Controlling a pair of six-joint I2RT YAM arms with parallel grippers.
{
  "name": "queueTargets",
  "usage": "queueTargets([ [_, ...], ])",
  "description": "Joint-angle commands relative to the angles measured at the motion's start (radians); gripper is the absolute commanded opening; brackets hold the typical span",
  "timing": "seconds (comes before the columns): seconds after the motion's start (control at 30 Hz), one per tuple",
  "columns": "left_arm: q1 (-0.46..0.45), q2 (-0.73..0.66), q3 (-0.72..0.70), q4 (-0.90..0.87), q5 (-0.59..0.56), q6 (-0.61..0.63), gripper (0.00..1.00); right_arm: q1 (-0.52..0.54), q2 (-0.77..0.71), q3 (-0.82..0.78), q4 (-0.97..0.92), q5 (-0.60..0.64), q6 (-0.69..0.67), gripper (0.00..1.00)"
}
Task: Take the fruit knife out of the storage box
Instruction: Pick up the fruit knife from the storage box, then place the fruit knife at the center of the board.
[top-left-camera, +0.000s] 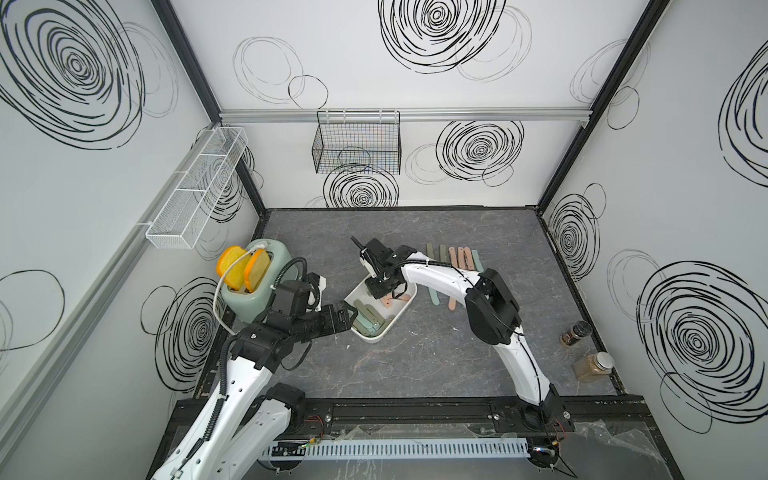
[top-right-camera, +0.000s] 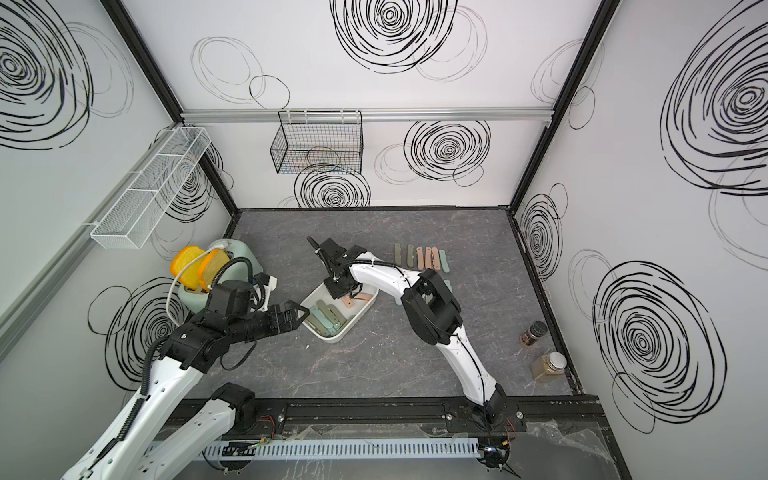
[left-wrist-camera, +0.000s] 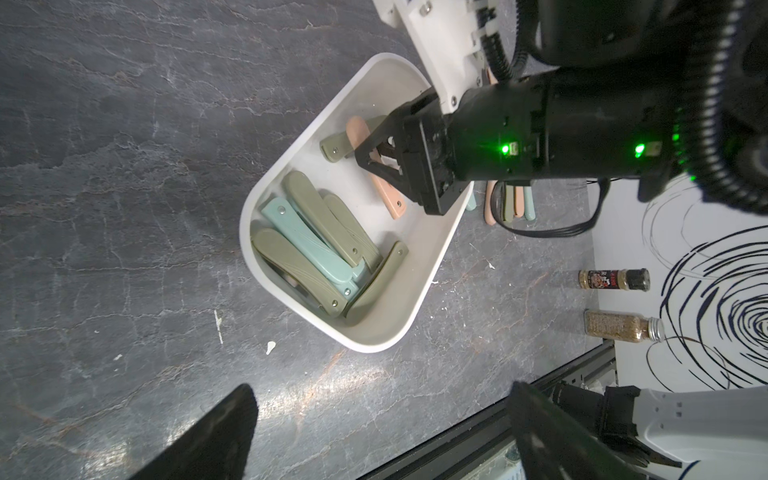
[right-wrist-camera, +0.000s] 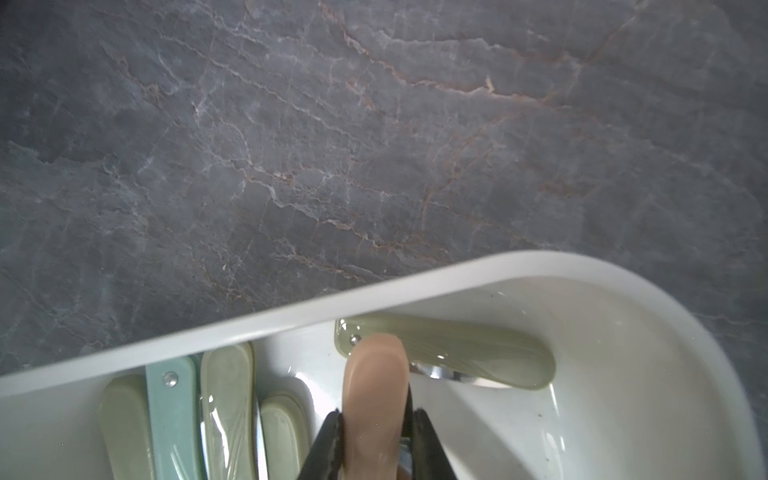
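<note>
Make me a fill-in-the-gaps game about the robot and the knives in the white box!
1. The right tool pinches a folded fruit knife whose handle is ___, inside the shallow white plastic storage box.
2. The left tool is wide ___ near that box.
3. The pale green toaster holds ___ orange toast slices.
Missing words: pink, open, two.
</note>
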Motion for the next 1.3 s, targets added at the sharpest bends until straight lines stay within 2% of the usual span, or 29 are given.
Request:
queueTargets([
  [0.0,0.004,0.006,-0.011,0.047,0.013,-0.008,0.98,-0.018,-0.047,0.016,-0.025,-0.034,0.031,0.17],
  [0.63,-0.017,0.055,-0.035,0.126,0.017,-0.042,0.98,-0.073,-0.086,0.150,-0.077,-0.096,0.067,0.18],
  [0.97,-0.066,0.172,0.010,0.201,-0.009,-0.048,0.98,-0.217,-0.117,0.130,-0.071,-0.111,0.061,0.18],
  [1.27,-0.103,0.346,0.097,0.283,-0.025,-0.050,0.98,-0.345,-0.012,0.187,-0.055,-0.120,0.059,0.18],
])
